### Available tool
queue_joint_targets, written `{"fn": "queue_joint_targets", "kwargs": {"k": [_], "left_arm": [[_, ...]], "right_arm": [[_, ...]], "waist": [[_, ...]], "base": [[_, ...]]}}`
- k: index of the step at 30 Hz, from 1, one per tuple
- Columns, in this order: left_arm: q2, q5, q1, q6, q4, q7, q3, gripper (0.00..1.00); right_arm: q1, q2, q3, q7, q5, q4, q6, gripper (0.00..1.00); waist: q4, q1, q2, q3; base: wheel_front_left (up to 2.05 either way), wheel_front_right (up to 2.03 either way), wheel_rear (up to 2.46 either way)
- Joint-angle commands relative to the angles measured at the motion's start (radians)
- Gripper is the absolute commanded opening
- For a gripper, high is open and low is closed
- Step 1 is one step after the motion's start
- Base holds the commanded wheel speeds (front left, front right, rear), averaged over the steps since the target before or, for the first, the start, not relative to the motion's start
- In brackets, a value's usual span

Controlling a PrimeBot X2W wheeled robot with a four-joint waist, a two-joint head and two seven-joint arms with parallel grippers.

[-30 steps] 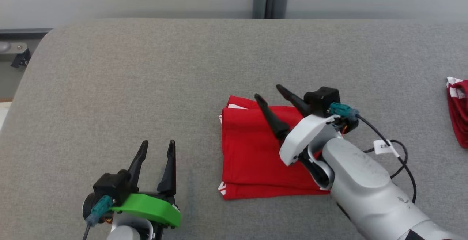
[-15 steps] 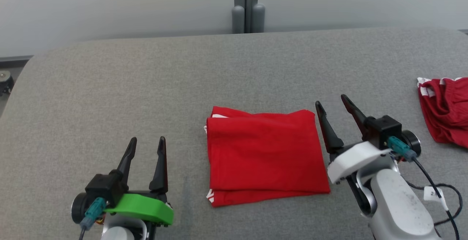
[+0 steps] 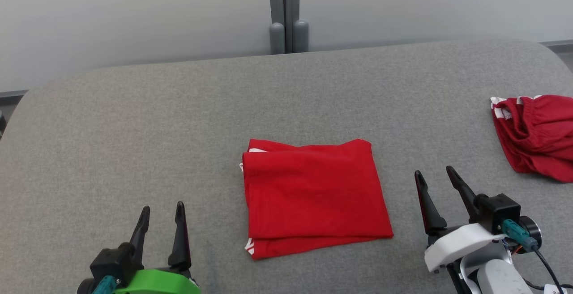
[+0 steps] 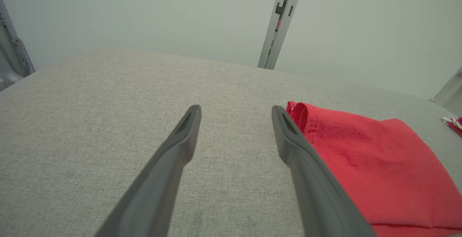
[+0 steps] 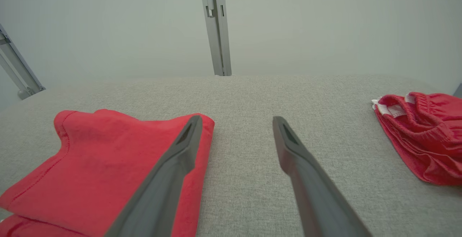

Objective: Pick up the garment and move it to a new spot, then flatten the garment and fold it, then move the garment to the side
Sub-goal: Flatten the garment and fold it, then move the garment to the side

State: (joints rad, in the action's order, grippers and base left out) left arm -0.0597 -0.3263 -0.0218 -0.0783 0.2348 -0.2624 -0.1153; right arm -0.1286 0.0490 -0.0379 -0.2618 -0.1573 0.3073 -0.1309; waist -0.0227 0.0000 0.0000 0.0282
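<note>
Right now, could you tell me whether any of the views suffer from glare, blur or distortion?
Head view: soft even light, no glare, folded garment sharp. Left wrist view: wide-angle stretch, left tool looms large. Right wrist view: same stretch; crumpled red cloth sharp.

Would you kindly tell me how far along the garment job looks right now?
Done: the red garment lies flattened and folded into a neat rectangle on the grey surface. In hand: nothing; the left pincer and right pincer stand open and empty on either side of it. Left: it sits centrally, so moving it aside, perhaps toward the crumpled red cloth at the right, likely remains.
</note>
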Motion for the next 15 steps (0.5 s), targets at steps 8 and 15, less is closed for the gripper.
{"fn": "queue_joint_targets", "kwargs": {"k": [8, 15], "left_arm": [[0.004, -0.003, -0.017, -0.009, 0.012, -0.003, 0.013, 1.00], [0.006, -0.007, -0.017, -0.017, 0.019, -0.003, 0.018, 1.00]], "right_arm": [[0.020, 0.003, 0.002, -0.004, -0.012, -0.009, 0.001, 1.00], [0.025, 0.003, -0.002, -0.004, -0.010, 0.004, 0.001, 1.00]], "waist": [[0.004, 0.0000, 0.0000, -0.006], [0.011, 0.0000, 0.0000, -0.013]], "base": [[0.00, 0.00, 0.00], [0.00, 0.00, 0.00]]}}
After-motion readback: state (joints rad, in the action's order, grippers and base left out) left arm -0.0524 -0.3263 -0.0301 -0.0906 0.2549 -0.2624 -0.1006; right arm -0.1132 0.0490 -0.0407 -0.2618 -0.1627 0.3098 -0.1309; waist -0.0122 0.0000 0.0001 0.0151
